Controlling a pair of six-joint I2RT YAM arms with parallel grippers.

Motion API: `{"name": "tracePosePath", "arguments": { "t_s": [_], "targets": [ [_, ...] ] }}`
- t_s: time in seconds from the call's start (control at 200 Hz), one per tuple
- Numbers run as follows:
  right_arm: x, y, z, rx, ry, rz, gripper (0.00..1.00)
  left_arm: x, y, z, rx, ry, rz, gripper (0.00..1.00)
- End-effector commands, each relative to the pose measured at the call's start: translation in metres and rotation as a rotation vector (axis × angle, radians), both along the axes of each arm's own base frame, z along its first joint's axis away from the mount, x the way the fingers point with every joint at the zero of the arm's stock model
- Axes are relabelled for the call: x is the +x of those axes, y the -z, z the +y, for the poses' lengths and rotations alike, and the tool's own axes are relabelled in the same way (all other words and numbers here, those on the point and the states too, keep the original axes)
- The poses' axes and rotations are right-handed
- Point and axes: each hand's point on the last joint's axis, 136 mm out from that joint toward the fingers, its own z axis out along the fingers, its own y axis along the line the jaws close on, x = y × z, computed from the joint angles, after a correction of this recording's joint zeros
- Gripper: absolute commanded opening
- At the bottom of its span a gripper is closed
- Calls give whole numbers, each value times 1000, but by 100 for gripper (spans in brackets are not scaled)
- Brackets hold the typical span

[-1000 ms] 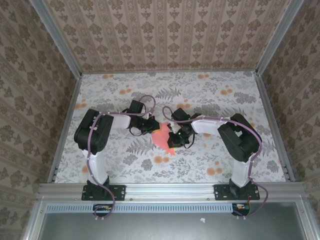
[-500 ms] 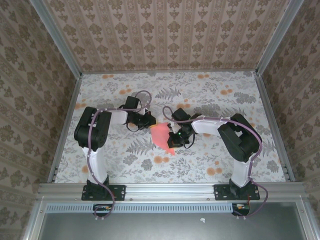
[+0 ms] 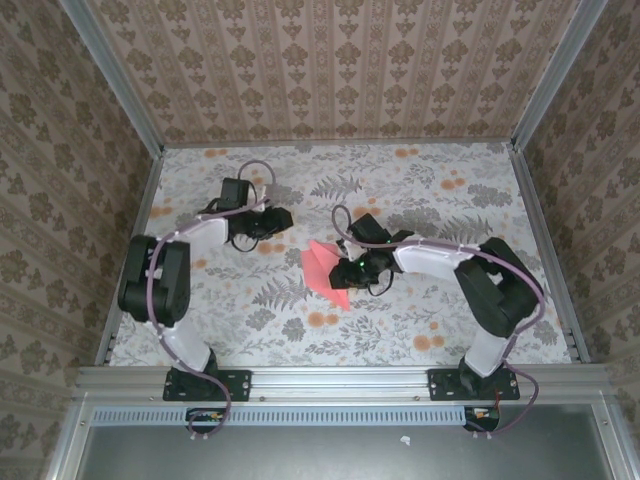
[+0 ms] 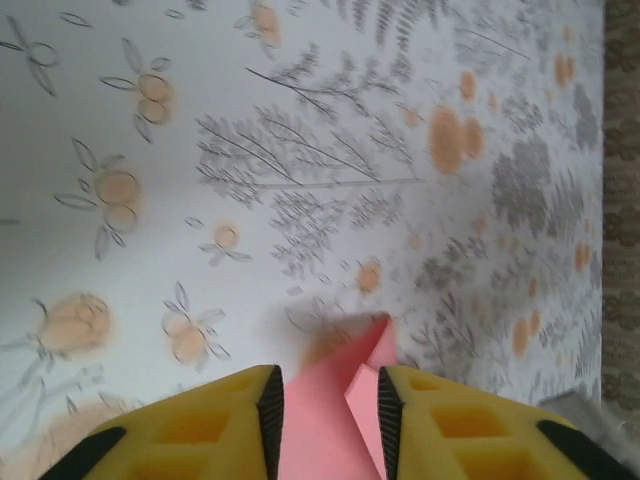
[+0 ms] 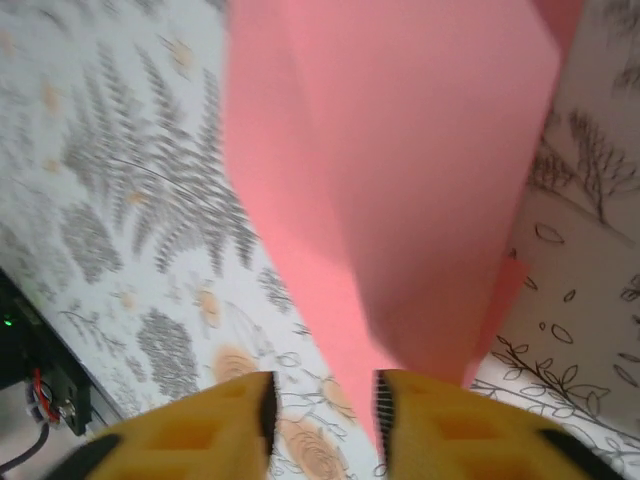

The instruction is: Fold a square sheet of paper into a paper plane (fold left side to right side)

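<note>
Running up between the right gripper's parted jaws, the pink paper lies partly folded at mid-desk; whether the jaws touch it cannot be told. The left gripper, jaws also apart, points at the paper from the left, clear of it. Both arms reach forward, elbows bent outward and forearms turned inward. Beyond them the flower-print desk runs to patterned walls on three sides.
</note>
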Motion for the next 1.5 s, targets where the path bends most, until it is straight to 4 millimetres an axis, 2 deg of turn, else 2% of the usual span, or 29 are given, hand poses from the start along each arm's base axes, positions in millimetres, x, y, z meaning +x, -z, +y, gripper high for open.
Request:
{"name": "tracePosePath", "arguments": {
  "t_s": [0.0, 0.1, 0.265, 0.39, 0.42, 0.675, 0.805, 0.915, 0.97, 0.985, 1.055, 1.135, 1.255, 1.39, 1.41, 1.495],
  "targets": [
    [26, -35, -7, 26, 66, -183, 45, -28, 4, -7, -15, 6, 40, 43],
    [35, -41, -21, 8, 107, -233, 56, -47, 4, -18, -47, 8, 54, 47],
    [42, -45, -31, 27, 144, -255, 63, -67, 18, -38, -37, 32, 91, 49],
    [41, -47, -36, 38, 163, -265, 65, -65, 29, -48, -54, 35, 114, 49],
    [41, -48, -37, 42, 164, -268, 65, -72, 31, -60, -55, 69, 120, 49],
    [37, -55, -52, 45, 187, -276, 67, -67, 50, -85, -52, 110, 154, 49],
    [33, -55, -57, 70, 192, -267, 70, -64, 50, -96, -69, 127, 140, 42],
    [33, -56, -63, 129, 221, -251, 77, -59, 45, -99, -79, 133, 113, 27],
    [34, -55, -66, 160, 231, -237, 81, -56, 39, -101, -85, 142, 91, 20],
    [34, -65, -67, 183, 233, -258, 82, -55, 37, -101, -87, 144, 84, 17],
    [35, -70, -70, 230, 247, -258, 89, -51, 26, -102, -96, 150, 50, 11],
    [38, -79, -73, 296, 255, -261, 97, -43, 4, -102, -109, 161, -13, 6],
    [46, -98, -72, 393, 246, -273, 100, -36, -38, -97, -143, 184, -89, 2],
    [54, -124, -67, 480, 211, -306, 100, -26, -94, -84, -186, 171, -200, 2],
    [55, -128, -66, 492, 203, -313, 100, -18, -103, -74, -193, 147, -219, 2],
    [59, -149, -58, 568, 162, -348, 100, -13, -137, -66, -229, 138, -288, 2]
  ]
}}
